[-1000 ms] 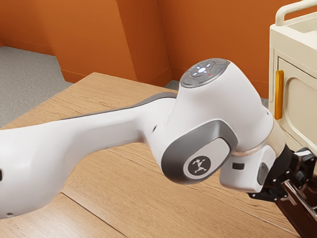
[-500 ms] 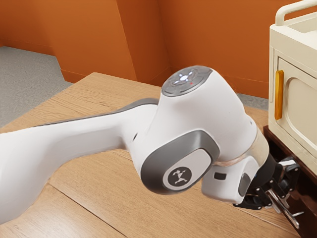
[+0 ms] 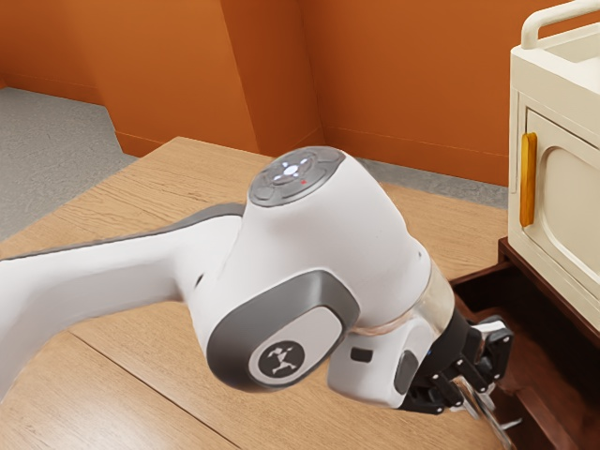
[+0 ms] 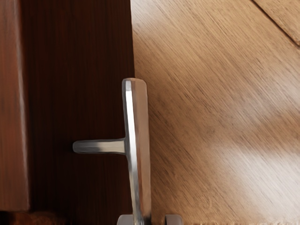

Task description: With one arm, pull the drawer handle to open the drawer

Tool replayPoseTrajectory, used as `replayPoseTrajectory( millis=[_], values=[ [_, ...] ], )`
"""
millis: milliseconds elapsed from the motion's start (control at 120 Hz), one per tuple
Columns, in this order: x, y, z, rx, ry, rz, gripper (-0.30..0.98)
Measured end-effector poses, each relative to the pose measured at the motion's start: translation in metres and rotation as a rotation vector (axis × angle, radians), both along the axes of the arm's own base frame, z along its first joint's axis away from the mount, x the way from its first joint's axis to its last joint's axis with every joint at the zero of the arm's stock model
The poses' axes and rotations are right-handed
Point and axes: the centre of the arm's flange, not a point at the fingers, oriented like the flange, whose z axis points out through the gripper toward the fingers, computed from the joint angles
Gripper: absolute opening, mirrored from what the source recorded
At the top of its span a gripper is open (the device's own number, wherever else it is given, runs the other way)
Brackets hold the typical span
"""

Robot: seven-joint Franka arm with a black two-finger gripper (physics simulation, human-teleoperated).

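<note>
In the exterior view my black gripper (image 3: 469, 377) is at the lower right, beside the silver handle (image 3: 486, 412) of the dark brown drawer (image 3: 546, 405). The drawer stands pulled out, its inside showing under the cream cabinet. The wrist view has the handle (image 4: 141, 154) as a long bar on a short post, joined to the dark drawer front (image 4: 75, 98). At that view's lower edge, the gripper (image 4: 150, 219) has its fingertips on either side of the bar. One is against or close to the bar; a gap separates the other from it, so the gripper is open.
The cream cabinet (image 3: 572, 202) with a yellow door handle (image 3: 528, 178) rises above the drawer at the exterior view's right. A wooden surface (image 3: 178, 375) extends beneath the arm, with orange walls (image 3: 394, 84) behind.
My hand has moved toward the exterior view's left and slightly down. The drawer has slid out the same way with its handle, and its inside has come into sight.
</note>
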Motion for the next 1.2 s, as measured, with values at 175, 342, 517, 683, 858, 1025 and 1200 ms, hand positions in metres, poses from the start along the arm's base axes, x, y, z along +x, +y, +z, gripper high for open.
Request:
replayPoseTrajectory(
  millis=[175, 342, 517, 683, 858, 1025, 1200],
  values=[
    [-0.009, 0.009, -0.005, 0.012, 0.009, 0.011, -0.01],
    [-0.02, 0.015, -0.009, 0.02, 0.015, 0.019, 0.01],
    [-0.041, 0.012, -0.007, 0.024, 0.01, 0.005, 0.0],
    [-0.056, 0.011, -0.005, 0.024, 0.008, -0.002, 0.0],
    [-0.069, 0.017, 0.001, 0.025, -0.004, 0.004, -0.01],
    [-0.077, 0.021, 0.003, 0.024, -0.007, 0.009, 0.0],
    [-0.082, 0.025, 0.005, 0.023, -0.008, 0.013, 0.01]
  ],
)
